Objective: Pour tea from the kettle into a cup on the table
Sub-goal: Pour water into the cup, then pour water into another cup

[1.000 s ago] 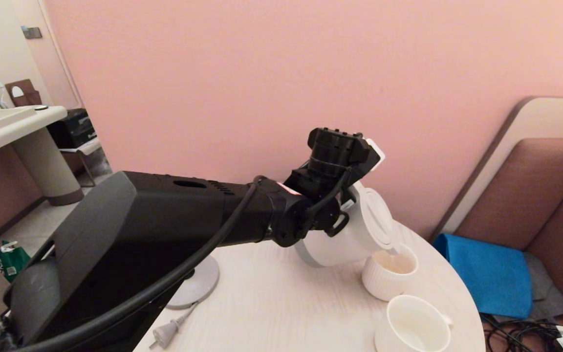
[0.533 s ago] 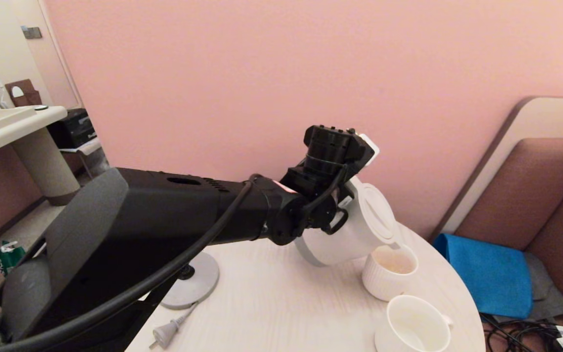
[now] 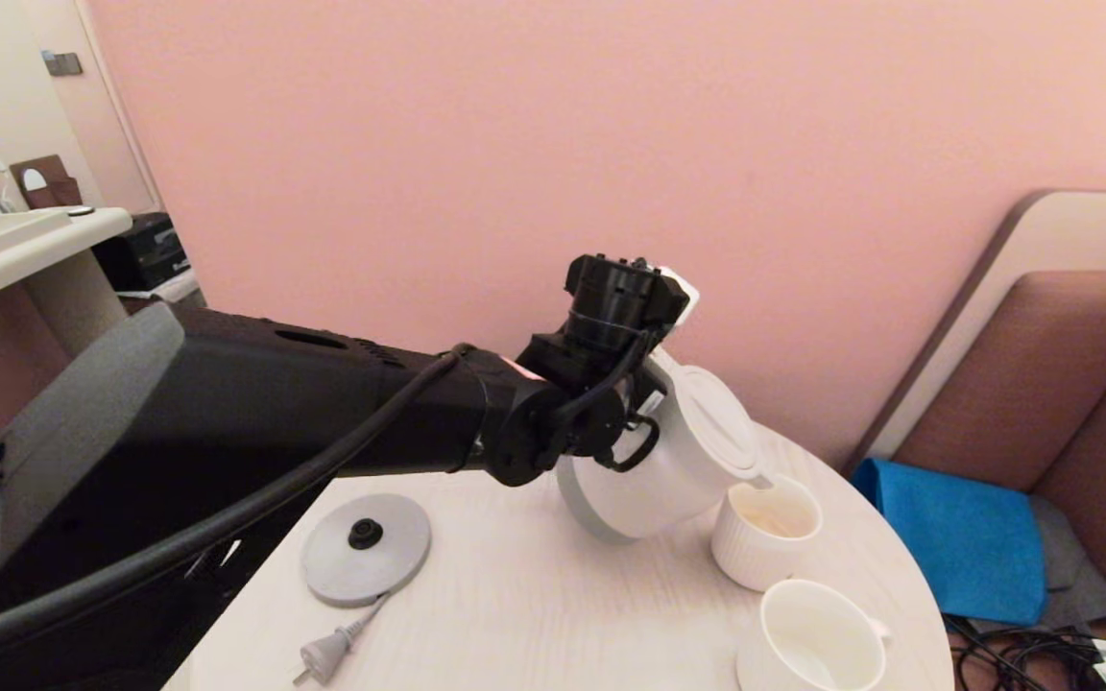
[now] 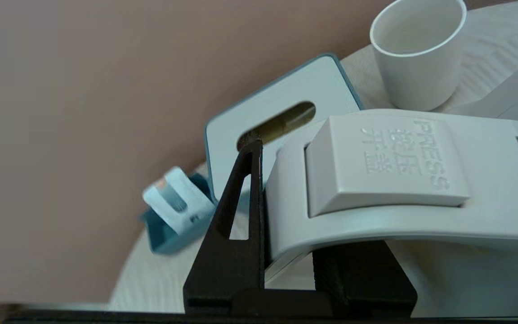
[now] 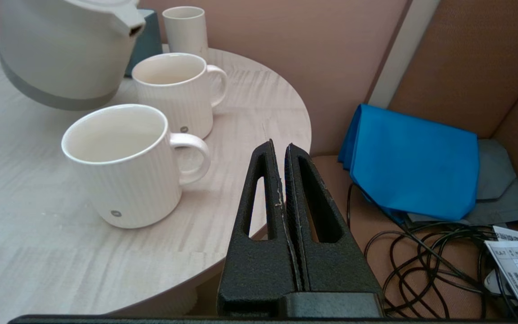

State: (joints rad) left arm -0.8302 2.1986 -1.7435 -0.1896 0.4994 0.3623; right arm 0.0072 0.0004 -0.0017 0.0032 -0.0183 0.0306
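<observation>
Left hand clamps kettle handle | spout over far cup rim | right hand closed, empty, off table edge

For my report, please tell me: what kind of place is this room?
Probably a hotel room or similar lodging: a kettle and mugs on a small round table, a padded bench by the wall, and a washbasin counter nearby.

Bare table front-centre; mugs crowd right, base disc left.
</observation>
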